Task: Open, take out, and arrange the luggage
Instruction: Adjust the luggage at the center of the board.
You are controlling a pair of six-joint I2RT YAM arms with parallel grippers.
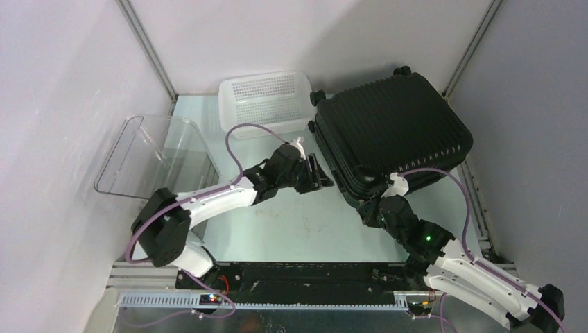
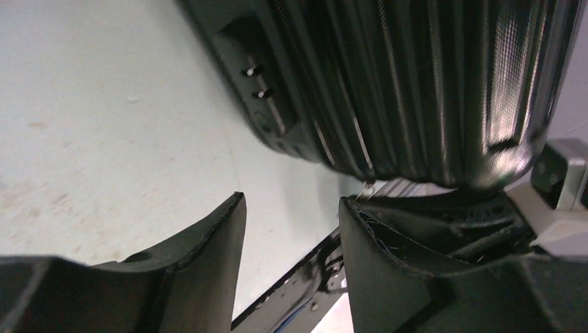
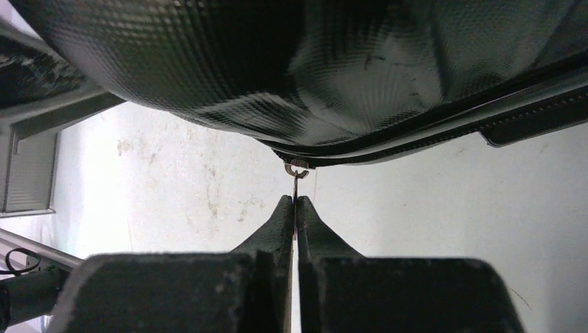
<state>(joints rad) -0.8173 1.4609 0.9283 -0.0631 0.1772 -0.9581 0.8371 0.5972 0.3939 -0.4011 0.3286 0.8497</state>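
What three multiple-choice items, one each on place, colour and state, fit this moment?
1. Where does the white basket stand?
A) beside the luggage, on its left
B) on top of the luggage
C) inside the luggage

2. What colour is the luggage shell?
A) red
B) black
C) white

3. How are the right arm's fingers?
A) wide open
B) shut on nothing
C) shut on the zipper pull

Answers:
1 A, the top view shows it by the luggage's left corner.
2 B, the ribbed shell is black in every view.
3 C, the right wrist view shows the thin metal pull pinched between them.
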